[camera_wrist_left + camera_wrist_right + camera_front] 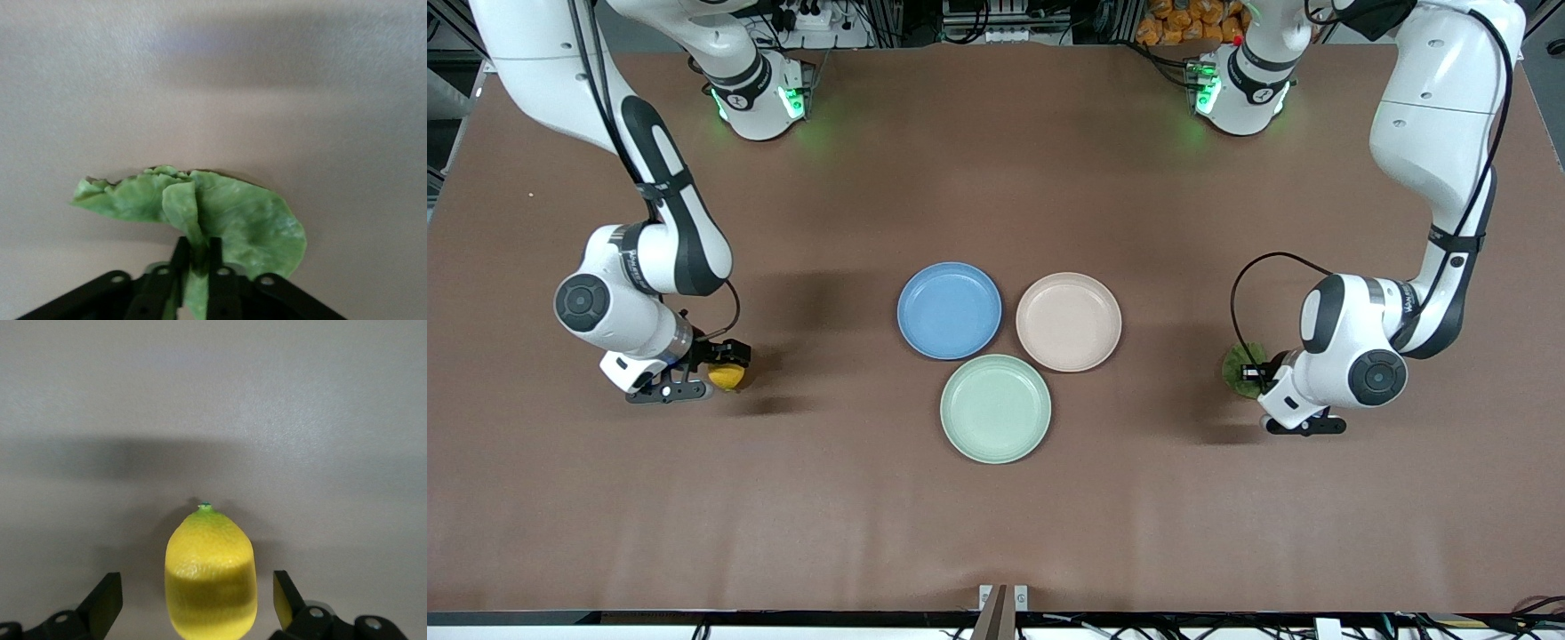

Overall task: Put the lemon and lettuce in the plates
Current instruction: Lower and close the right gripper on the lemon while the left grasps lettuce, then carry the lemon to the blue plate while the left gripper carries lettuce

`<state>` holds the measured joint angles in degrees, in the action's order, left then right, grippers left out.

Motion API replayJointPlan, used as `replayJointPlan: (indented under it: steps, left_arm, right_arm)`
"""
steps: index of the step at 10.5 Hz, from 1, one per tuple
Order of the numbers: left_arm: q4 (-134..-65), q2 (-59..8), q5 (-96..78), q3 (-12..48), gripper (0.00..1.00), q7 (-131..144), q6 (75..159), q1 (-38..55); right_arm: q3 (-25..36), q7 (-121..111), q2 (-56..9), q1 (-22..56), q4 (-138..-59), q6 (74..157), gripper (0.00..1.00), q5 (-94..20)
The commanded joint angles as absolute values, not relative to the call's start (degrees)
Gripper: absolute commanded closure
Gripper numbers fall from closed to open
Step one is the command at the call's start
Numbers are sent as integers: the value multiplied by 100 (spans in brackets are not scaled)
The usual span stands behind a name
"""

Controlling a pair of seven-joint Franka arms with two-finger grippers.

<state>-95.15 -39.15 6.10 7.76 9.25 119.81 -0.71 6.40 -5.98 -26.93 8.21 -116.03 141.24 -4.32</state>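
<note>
Lemon [727, 376] sits on the brown tabletop [996, 516] toward the right arm's end, well apart from the plates. Right pincer [720, 366] is down at it; in the right wrist view the two fingers [103, 603] stand wide apart on either side of the lemon [210, 577], a clear gap on each side, neither touching it. The lemon's small green nub points away from the pincer. Mid-tabletop, three plates sit clustered close together: blue plate [949, 310] toward the right arm's end, beige-pink plate [1068, 321] just beside it toward the left arm's end, and a pale mint-green plate [995, 408] nearer the front camera, tucked between the other two. All three show bare insides. Toward the left arm's end lies the lettuce [1236, 369], also well apart from the plates. Left pincer [1258, 373] is low over the tabletop at the leaf. In the left wrist view its black fingers [179, 257] are drawn close together on a raised fold of the lettuce [233, 217], pinching the wrinkled green stuff between them, while the rest of the leaf spreads out flat against the tabletop.
</note>
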Motion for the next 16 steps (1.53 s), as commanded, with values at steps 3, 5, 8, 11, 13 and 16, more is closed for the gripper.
replayJointPlan:
  steps: [3,5,8,11,13,16]
  left_arm:
    - [-9361,-3780,668,852,100,1746,11953,96]
    - [-9273,-3744,659,861,100,2405,11909,341]
    - [-9168,-3446,396,1150,100,2995,11532,527]
    - [-8913,-3401,325,1694,100,3882,11374,571]
    - [-8903,-3401,334,2116,100,4707,11320,571]
    - [-8903,-3515,343,2417,100,5640,11320,842]
  right_arm:
    - [642,-694,-2997,835,-11892,14836,0,-492]
    - [642,-694,-3085,852,-11892,14862,0,-492]
    - [642,-694,-3094,888,-11892,14854,46,-492]
    - [633,-729,-3033,949,-11857,14783,83,-483]
    - [633,-738,-2954,1011,-11795,14775,84,-483]
    - [624,-398,-2804,1317,-11454,14013,86,-545]
